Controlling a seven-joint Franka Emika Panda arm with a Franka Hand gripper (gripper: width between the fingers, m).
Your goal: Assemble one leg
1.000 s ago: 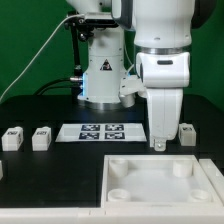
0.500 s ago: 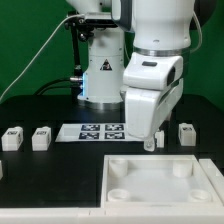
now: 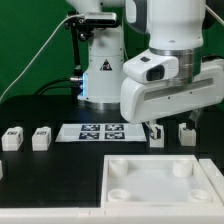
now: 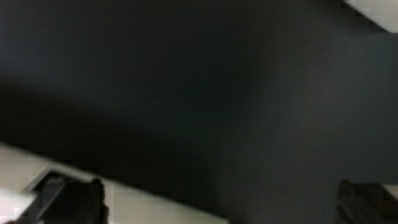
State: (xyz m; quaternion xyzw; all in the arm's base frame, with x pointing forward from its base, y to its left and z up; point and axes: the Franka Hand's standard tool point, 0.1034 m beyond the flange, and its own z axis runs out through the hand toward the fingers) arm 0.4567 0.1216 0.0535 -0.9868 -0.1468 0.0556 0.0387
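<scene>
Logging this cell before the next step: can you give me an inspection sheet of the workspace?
Surface: black table with the fixed marker board.
Job's things: small white tagged legs, two at the exterior view's left, two at its right; large flat white panel with round sockets in front.
Clutter: nothing seen.
Grippers: gripper open, empty, near the table.
Cables: thin pale cable behind.
Surroundings: green backdrop.

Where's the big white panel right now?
In the exterior view the panel lies at the front of the table, toward the exterior view's right, just in front of the marker board.
</scene>
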